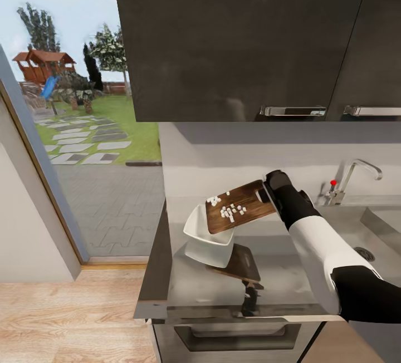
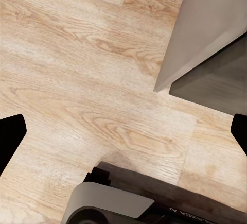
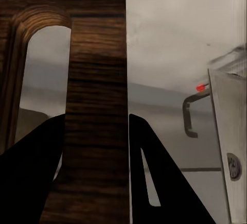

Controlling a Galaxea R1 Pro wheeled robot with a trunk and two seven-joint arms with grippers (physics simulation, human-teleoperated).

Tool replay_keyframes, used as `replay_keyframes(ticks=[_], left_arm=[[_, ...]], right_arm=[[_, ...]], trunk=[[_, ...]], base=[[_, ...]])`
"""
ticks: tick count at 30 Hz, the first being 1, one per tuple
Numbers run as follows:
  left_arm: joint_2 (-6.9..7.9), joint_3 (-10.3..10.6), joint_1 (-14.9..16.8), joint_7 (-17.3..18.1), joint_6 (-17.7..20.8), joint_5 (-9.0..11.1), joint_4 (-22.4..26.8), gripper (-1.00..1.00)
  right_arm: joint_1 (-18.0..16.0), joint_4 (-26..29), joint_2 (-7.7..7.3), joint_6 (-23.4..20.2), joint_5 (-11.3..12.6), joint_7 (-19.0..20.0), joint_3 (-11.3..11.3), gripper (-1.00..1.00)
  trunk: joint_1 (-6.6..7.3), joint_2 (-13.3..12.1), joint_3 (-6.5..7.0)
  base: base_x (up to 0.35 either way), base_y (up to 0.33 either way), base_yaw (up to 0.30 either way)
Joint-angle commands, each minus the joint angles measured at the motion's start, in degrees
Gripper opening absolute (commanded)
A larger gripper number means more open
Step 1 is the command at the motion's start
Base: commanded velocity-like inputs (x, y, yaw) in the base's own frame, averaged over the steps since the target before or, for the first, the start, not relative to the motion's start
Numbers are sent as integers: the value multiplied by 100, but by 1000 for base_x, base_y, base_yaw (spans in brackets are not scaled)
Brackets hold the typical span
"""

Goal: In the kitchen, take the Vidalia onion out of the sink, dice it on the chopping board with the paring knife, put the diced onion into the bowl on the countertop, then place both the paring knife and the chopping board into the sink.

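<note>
While tilted down toward the bowl (image 1: 209, 235), the chopping board (image 1: 240, 206) hangs above the countertop (image 1: 278, 279), its lower end over the bowl's rim, white diced onion pieces (image 1: 229, 209) scattered on its face. The right gripper (image 1: 271, 189) pinches the board's handle end, fingers pressed against both faces. Beyond the board stand the tap (image 1: 351, 179) and sink (image 1: 379, 235). The left gripper (image 2: 123, 131) is spread wide over wooden floor (image 2: 77, 69).
</note>
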State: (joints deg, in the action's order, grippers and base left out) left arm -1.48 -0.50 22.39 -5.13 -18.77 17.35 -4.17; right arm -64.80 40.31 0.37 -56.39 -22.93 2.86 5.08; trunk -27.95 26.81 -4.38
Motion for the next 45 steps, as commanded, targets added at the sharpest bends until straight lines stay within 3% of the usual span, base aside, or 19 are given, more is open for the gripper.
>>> replay_keyframes(ticks=[1, 5, 13, 35, 45], left_arm=[[-2, -3, 11, -7, -39, 8, -23, 100], [-2, -3, 11, -7, -39, 10, -23, 100], [-2, -3, 11, -7, -39, 10, -23, 100], [-10, -3, 11, -6, -39, 7, -23, 100], [-10, -3, 11, -6, -39, 8, -23, 100]], right_arm=[[-6, 3, 21, -27, -58, 31, 10, -100], [-8, 6, 90, -29, -134, 28, 10, -100], [-120, 8, 260, -30, -538, 30, 10, -100], [-129, 12, 253, -30, -659, 23, 10, -100], [-128, 12, 253, -30, -1009, 30, 10, -100]], trunk=[[-3, 12, -12], [-3, 12, -12], [-3, 12, -12], [-3, 12, -12], [-3, 12, -12]], base=[[0, 0, 0], [0, 0, 0], [0, 0, 0], [0, 0, 0], [0, 0, 0]])
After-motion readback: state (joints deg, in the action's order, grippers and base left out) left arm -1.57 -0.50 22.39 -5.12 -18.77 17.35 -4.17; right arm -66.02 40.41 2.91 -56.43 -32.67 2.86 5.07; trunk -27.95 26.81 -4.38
